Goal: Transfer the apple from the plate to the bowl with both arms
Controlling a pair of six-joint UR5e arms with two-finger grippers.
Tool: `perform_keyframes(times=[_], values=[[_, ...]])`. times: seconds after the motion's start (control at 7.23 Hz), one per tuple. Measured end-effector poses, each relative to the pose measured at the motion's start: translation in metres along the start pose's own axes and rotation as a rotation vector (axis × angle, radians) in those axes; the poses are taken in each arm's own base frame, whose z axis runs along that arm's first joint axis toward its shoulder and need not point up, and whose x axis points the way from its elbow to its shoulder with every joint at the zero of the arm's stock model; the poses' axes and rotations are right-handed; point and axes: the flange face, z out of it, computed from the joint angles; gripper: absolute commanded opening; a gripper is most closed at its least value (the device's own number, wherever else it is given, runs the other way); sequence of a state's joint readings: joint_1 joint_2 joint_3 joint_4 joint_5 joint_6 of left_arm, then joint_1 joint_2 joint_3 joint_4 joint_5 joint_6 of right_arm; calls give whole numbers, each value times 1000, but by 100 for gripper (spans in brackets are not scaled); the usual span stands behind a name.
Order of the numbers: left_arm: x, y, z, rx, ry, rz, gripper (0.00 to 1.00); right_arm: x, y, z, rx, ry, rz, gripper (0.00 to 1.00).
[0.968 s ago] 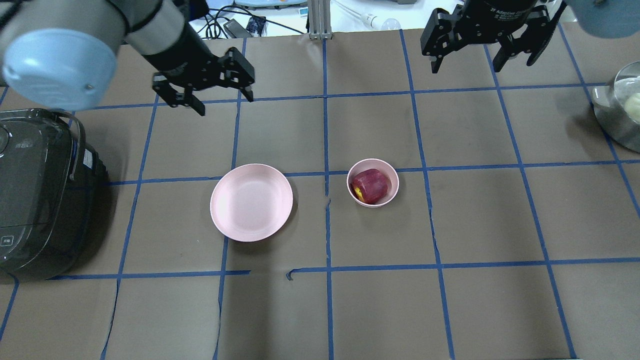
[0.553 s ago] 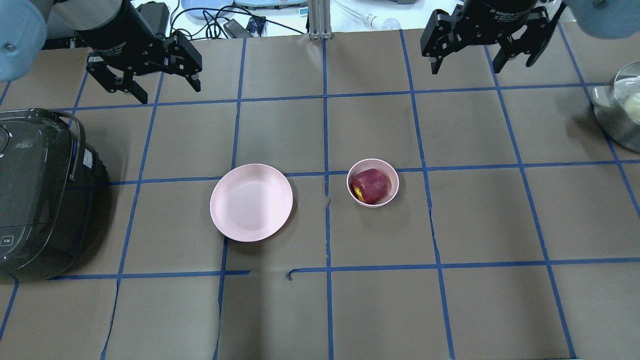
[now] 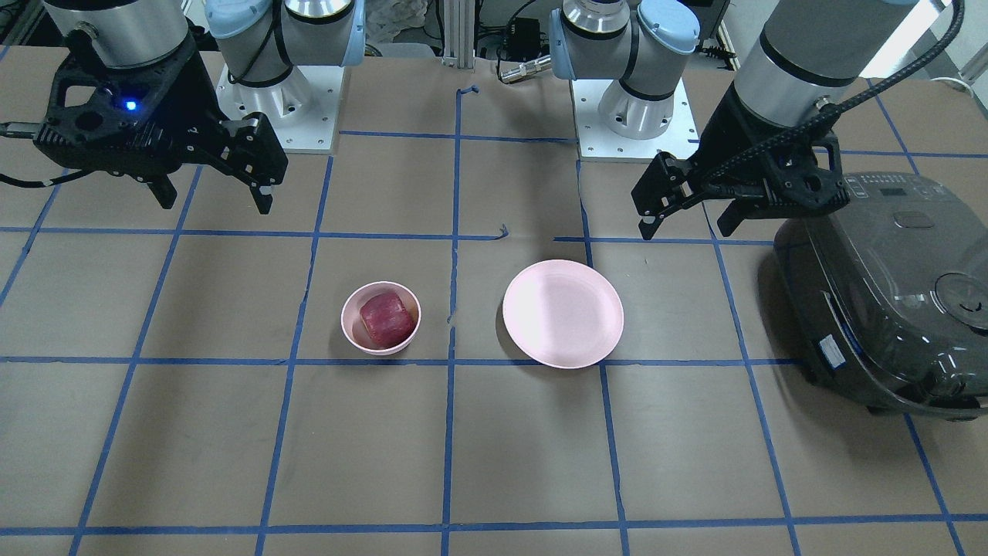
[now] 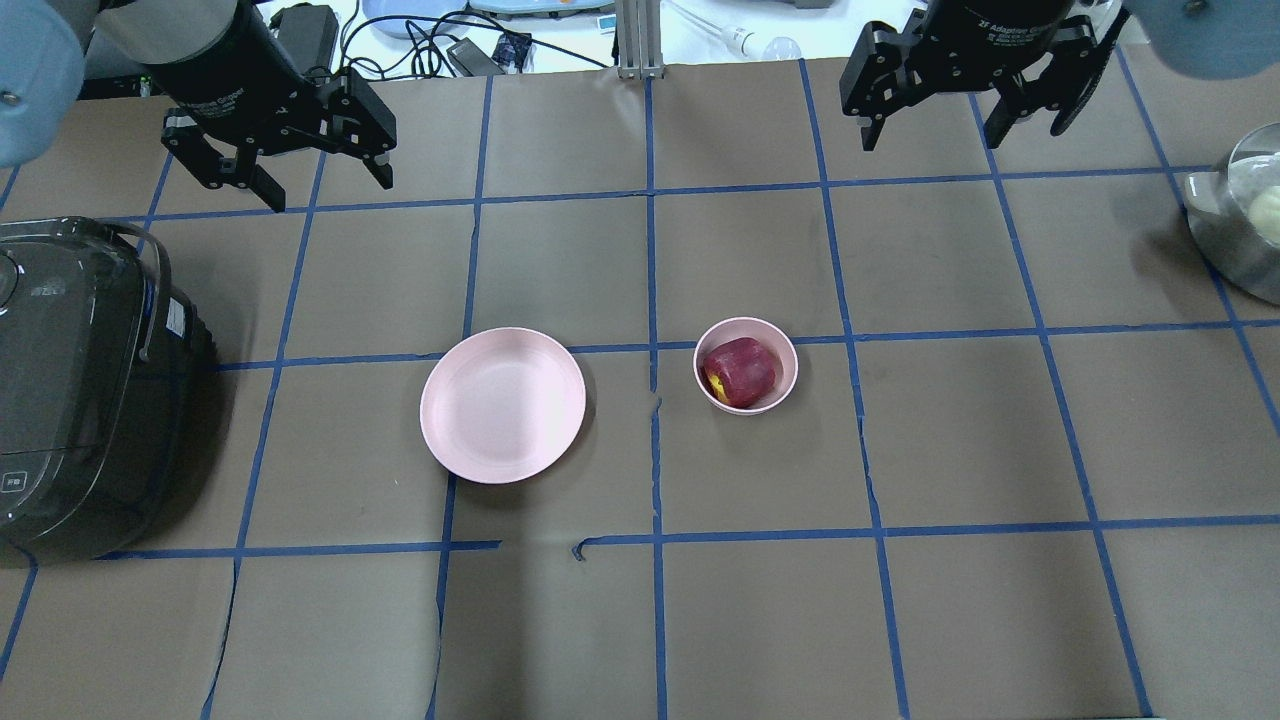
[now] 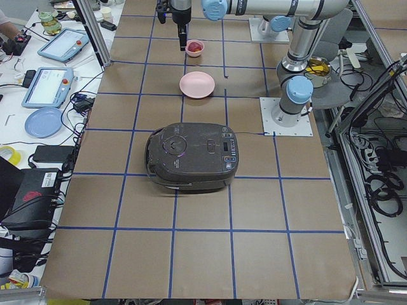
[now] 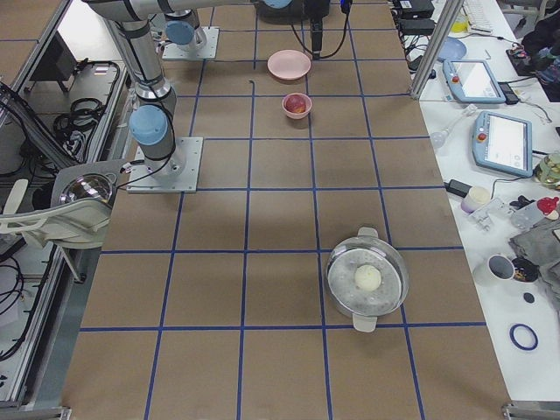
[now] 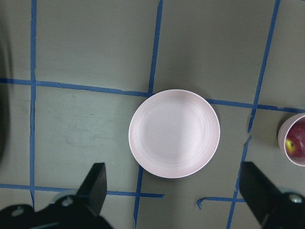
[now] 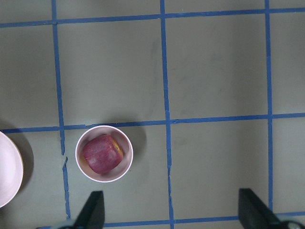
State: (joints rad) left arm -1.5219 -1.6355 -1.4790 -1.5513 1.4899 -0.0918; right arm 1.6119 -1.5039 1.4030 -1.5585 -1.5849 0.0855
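Overhead exterior: the apple (image 4: 741, 372) lies inside the bowl (image 4: 790, 351) at counter centre, beside the plate (image 4: 503, 405). Left tool (image 4: 328, 185) and right tool (image 4: 932, 140) hang spread wide near the far edge.

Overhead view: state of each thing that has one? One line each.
apple, in the bowl, not held.
bowl, upright, holds the apple.
plate, upright, empty.
left pincer, open, empty, above the table, clear of the plate.
right pincer, open, empty, above the table, clear of the bowl.
rice cooker, lid shut.
steel pot, upright; lidded or not, cannot tell.
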Motion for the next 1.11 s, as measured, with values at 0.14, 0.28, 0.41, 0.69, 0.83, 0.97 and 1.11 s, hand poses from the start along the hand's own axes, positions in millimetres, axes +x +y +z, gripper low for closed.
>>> perform_keyframes(times=[0.14, 0.28, 0.41, 0.69, 0.83, 0.97, 1.11], values=[[0, 0, 0, 0, 1, 0, 100, 0, 0, 0, -1, 1, 2, 100], [1, 0, 0, 0, 1, 1, 100, 0, 0, 0, -1, 1, 2, 100], [1, 0, 0, 0, 1, 1, 100, 0, 0, 0, -1, 0, 3, 100], [2, 0, 0, 0, 0, 2, 100, -1, 0, 1, -1, 0, 1, 100], [4, 1, 0, 1, -3, 6, 100, 0, 0, 1, -2, 0, 2, 100], [6, 2, 0, 2, -14, 11, 100, 0, 0, 1, -3, 0, 2, 100], [7, 3, 0, 3, -25, 15, 100, 0, 0, 1, -4, 0, 2, 100]])
